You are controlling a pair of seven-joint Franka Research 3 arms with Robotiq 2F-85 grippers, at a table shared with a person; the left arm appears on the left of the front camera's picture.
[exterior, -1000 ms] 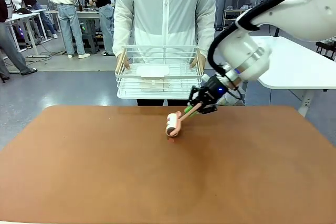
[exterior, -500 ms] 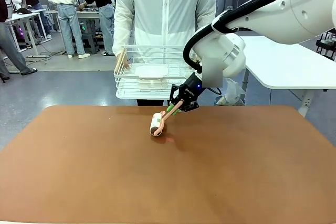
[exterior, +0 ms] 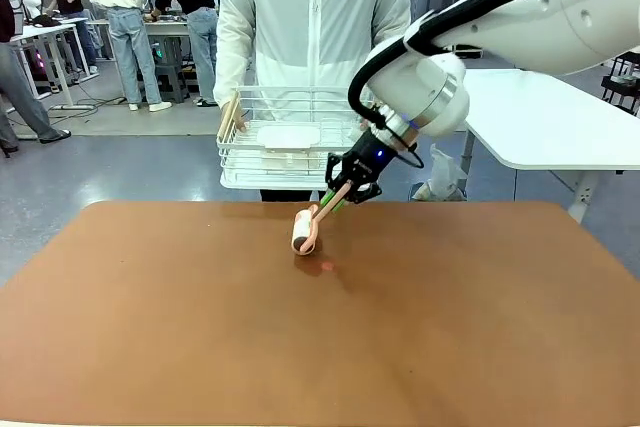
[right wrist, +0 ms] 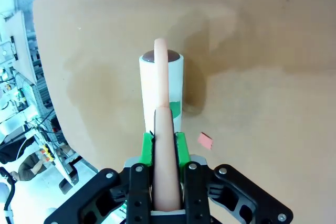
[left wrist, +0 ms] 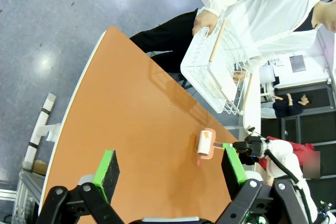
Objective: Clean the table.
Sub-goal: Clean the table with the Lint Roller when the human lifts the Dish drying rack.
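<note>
The table (exterior: 300, 347) has a flat reddish-brown top. My right gripper (exterior: 338, 192) is shut on the pink handle of a lint roller (exterior: 303, 230), whose white roll sits low over the table's far middle. In the right wrist view the green pads (right wrist: 147, 148) clamp the handle, and the lint roller (right wrist: 161, 85) points away over the table (right wrist: 252, 103). A small red scrap (exterior: 328, 267) lies just beside the roll, and it is the same scrap (right wrist: 205, 140) right of the handle. My left gripper (left wrist: 170, 166) hangs open high above the table (left wrist: 131, 129), far from the lint roller (left wrist: 203, 144).
A person stands at the far edge holding a white wire basket (exterior: 300, 184) with a flat white item inside; the basket (left wrist: 210, 72) hangs just past the table's edge. A white-topped table (exterior: 560, 117) stands at the right. The near half of the brown top is bare.
My right arm swept the lint roller left, off the red scrap, which now lies uncovered to its right. In the last half second the roller barely shifted and the wrist turned.
</note>
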